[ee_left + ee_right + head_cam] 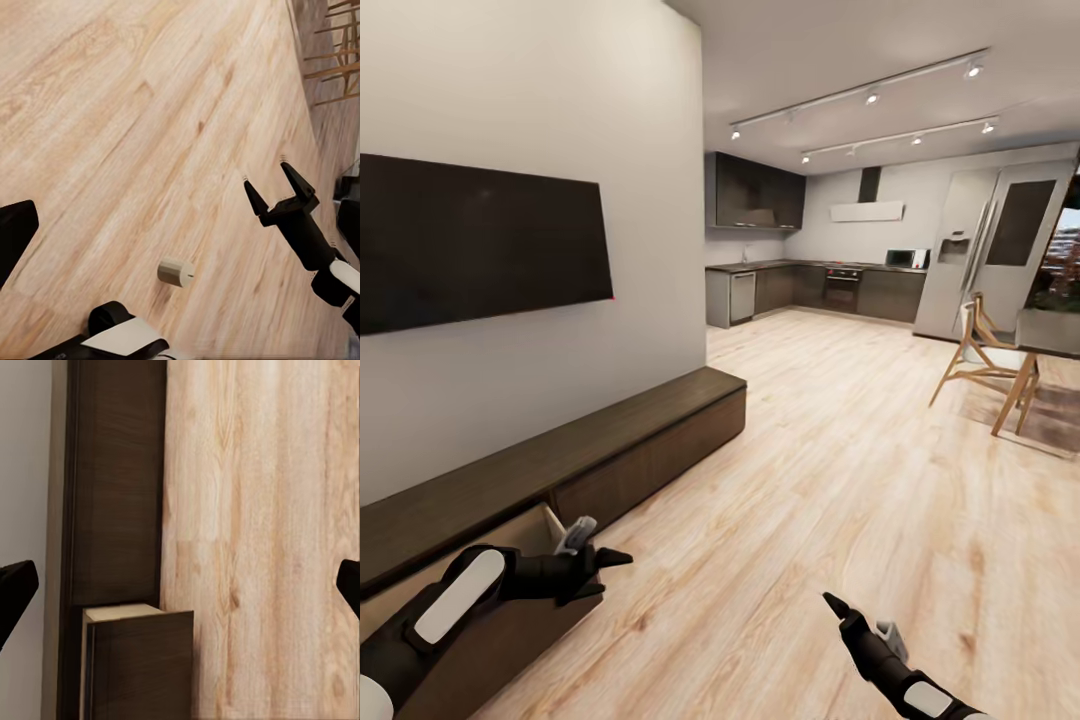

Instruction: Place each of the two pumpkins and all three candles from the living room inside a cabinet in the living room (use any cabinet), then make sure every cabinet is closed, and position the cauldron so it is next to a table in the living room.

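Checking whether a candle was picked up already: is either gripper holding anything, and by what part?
Nothing is held. The left gripper and right gripper are both open and empty; a candle lies on the floor.

Dark brown cabinet [620, 440] with a pale interior lines a white wall [510, 90]; pale wood-grain floor [840, 480] carries one beige candle [175, 271].

An open-plan home is shown. A large black flat television screen [475, 243] is mounted on a pale wall above a long, low, dark brown wooden cabinet [622, 437]. Pale wooden plank flooring [840, 470] is laid through to a kitchen of dark grey cupboards [756, 193], a built-in oven [842, 289] and a tall silver refrigerator [958, 255]. Light wooden dining chairs [980, 357] are set nearby.
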`<state>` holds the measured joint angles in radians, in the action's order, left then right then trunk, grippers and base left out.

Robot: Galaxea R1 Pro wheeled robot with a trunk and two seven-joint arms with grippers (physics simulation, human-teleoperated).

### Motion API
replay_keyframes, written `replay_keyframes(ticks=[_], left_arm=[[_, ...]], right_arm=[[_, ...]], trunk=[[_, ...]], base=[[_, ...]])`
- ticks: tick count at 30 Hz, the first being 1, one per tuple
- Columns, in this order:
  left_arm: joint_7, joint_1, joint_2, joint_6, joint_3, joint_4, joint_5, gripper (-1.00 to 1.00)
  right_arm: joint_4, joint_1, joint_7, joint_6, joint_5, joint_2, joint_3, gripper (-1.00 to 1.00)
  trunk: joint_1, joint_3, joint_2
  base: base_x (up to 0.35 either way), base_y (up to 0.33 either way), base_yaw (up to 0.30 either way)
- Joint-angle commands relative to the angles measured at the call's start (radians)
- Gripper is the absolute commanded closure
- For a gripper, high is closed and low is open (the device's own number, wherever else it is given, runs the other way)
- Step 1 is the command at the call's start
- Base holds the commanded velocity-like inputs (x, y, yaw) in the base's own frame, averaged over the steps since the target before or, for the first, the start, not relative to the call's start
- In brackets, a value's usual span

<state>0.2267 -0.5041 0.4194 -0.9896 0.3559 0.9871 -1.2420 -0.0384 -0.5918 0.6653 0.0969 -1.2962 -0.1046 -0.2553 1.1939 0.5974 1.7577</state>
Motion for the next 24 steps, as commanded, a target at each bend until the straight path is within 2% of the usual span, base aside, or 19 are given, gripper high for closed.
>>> replay_keyframes(ticks=[1,4,8,11,16,24], left_arm=[[0.003,-0.001,0.001,0.000,0.002,0.000,0.009,-1.00],[-0.006,-0.001,0.002,0.000,0.000,0.002,0.009,-1.00],[-0.009,-0.001,0.002,0.001,0.001,0.012,0.010,-1.00],[-0.027,-0.001,0.002,0.001,0.002,0.017,0.010,-1.00],[-0.105,-0.001,0.001,0.000,-0.006,0.019,0.008,-1.00],[-0.123,-0.001,0.002,0.000,-0.013,0.013,0.007,-1.00]], right_arm=[[-0.004,-0.002,0.002,-0.001,-0.011,0.000,-0.006,-1.00],[-0.004,-0.002,-0.026,-0.039,-0.011,0.001,-0.007,-1.00],[0.003,-0.002,-0.129,-0.058,-0.011,0.003,-0.007,-1.00],[0.006,-0.002,-0.172,-0.060,-0.011,0.004,-0.007,-1.00],[0.008,-0.002,-0.188,-0.060,-0.011,0.003,-0.007,-1.00],[0.008,-0.002,-0.187,-0.055,-0.009,0.002,-0.007,-1.00]], trunk=[[-0.004,-0.002,-0.007],[-0.016,-0.012,-0.028],[-0.031,-0.024,-0.056],[-0.042,-0.033,-0.077],[-0.054,-0.043,-0.098],[-0.054,-0.043,-0.098]], base=[[0.000,0.000,-0.285],[0.000,0.000,-0.286],[0.000,0.000,-0.287],[0.000,0.000,-0.285],[0.000,0.000,-0.139],[0.000,0.000,-0.008]])
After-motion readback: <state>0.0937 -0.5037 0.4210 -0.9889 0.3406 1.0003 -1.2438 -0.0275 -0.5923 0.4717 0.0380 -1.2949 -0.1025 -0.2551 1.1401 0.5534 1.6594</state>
